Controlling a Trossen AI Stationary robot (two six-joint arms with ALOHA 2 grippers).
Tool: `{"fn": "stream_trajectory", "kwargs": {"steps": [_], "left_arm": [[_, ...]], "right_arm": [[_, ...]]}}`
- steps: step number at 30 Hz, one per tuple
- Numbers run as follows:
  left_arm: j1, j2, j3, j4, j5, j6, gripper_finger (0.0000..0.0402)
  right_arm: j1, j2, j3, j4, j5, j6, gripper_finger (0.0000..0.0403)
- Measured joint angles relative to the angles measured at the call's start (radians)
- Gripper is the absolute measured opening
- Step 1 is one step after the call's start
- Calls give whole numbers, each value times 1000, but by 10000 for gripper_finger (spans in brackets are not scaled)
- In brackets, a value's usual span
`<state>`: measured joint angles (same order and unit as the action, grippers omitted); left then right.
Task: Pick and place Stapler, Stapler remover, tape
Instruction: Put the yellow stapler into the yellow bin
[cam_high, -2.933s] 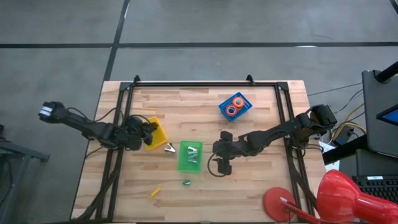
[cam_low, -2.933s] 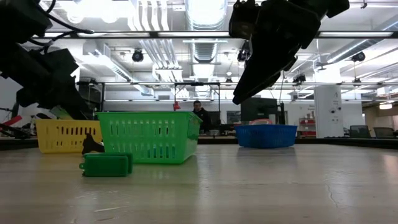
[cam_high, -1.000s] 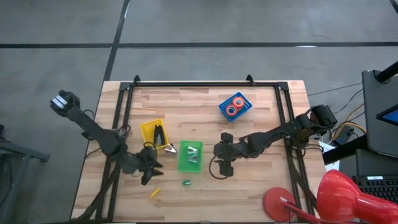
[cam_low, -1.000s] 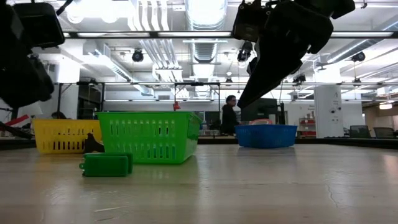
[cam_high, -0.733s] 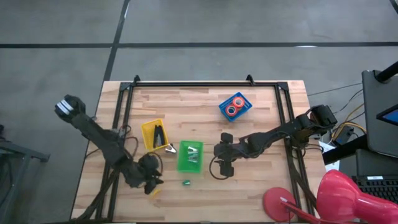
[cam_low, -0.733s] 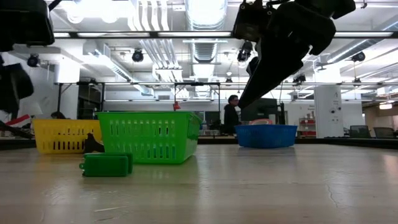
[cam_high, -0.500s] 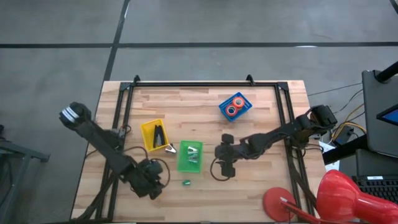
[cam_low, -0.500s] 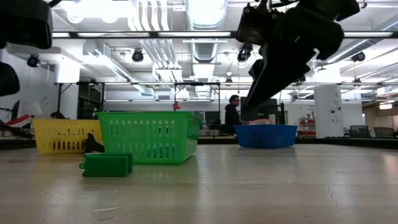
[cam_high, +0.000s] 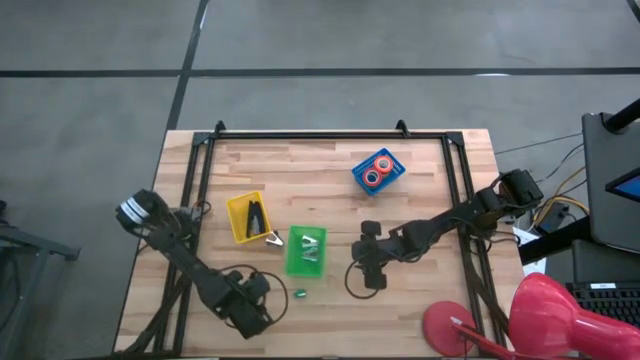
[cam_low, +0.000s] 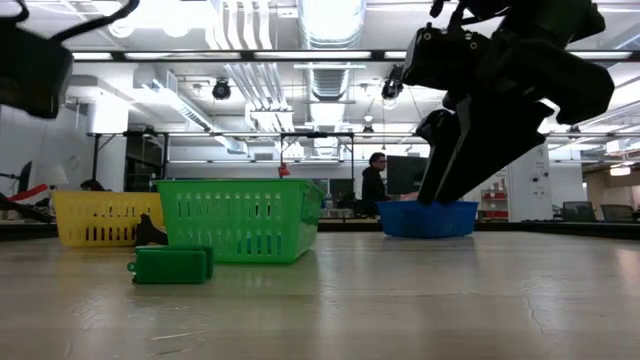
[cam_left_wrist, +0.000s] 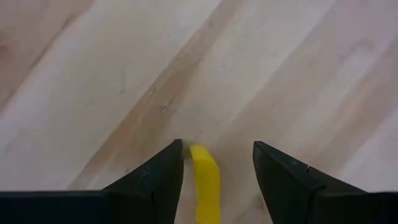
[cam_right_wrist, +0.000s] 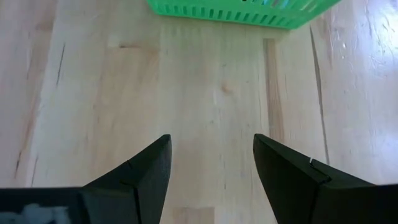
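My left gripper (cam_high: 252, 312) hangs open near the table's near edge, left of the middle. A narrow yellow piece (cam_left_wrist: 205, 180) lies flat on the wood between its fingers, close beside one fingertip. The black stapler (cam_high: 258, 216) lies in the yellow basket (cam_high: 240, 208). Two red-orange tape rolls (cam_high: 377, 172) sit in the blue basket (cam_high: 388, 180). A silvery staple remover (cam_high: 272, 238) lies on the table by the yellow basket. My right gripper (cam_right_wrist: 211, 162) is open over bare wood, right of the green basket (cam_high: 306, 250).
A small green object (cam_high: 299, 294) lies on the wood in front of the green basket and also shows in the low view (cam_low: 170, 265). Silvery items lie inside the green basket. Black frame rails (cam_high: 190, 200) run along the table's left, right and far sides. A red lamp (cam_high: 545, 320) stands off the near right corner.
My left gripper has swung from beside the yellow basket toward the table's near edge and somewhat right, and now stands over the yellow piece. My right gripper has shifted a little right and toward the near edge and has come lower. The yellow basket has shifted and turned slightly.
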<state>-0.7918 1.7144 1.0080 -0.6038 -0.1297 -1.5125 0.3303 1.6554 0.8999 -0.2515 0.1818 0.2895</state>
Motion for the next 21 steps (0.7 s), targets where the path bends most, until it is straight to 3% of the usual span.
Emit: {"fn": "stream_trajectory", "kwargs": {"steps": [7,21], "left_arm": [[1,34,20,-21,30,-52,179],[5,3,21,-27,64,-40,29]], "right_arm": [[2,-1,-7,26,0,-14,219],[1,-1,-42,79,-3,-39,219]]}}
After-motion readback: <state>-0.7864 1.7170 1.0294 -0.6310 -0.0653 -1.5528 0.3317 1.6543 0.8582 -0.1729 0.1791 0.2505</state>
